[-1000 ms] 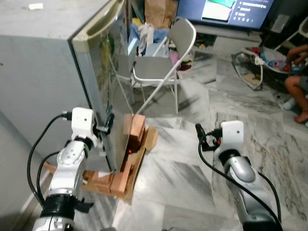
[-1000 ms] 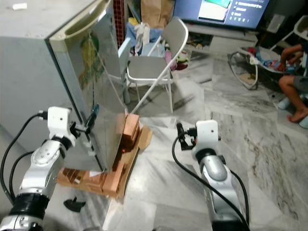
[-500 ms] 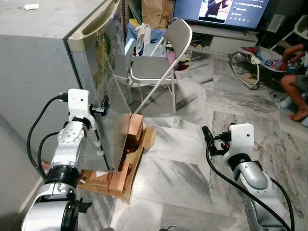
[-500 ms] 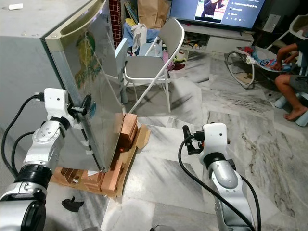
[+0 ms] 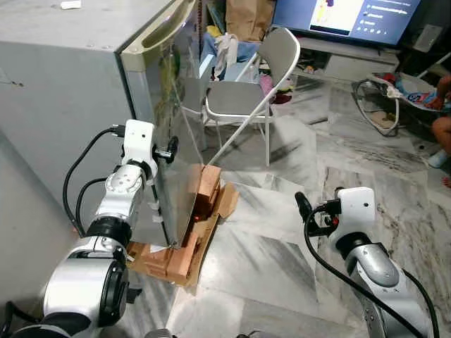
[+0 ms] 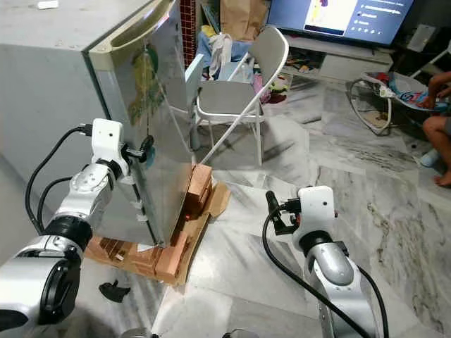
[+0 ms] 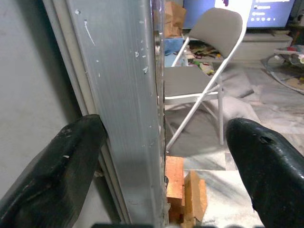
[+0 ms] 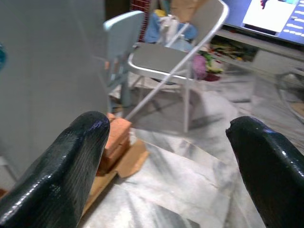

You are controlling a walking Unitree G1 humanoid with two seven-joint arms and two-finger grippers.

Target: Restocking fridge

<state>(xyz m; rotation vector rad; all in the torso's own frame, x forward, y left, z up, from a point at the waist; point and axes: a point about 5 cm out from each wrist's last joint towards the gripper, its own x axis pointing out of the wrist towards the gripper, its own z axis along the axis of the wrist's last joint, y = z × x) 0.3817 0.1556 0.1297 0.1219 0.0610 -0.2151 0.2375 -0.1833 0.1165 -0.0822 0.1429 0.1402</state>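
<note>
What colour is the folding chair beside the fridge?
Grey, seat and back alike: folding chair, clearest in the left eye view.

Tall silver steel fridge (image 5: 84, 91) at left, standing on orange bricks (image 5: 201, 201) and flattened brown cardboard (image 5: 224, 201). Behind it, a grey metal folding chair (image 5: 246, 98); farther back, apparently a television screen (image 5: 352, 17). Left claw (image 7: 156, 156) straddles the door edge.

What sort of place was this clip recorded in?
Most likely a lived-in home's living area: a fridge propped on bricks, a folding chair on a marble floor, and a television playing.
</note>
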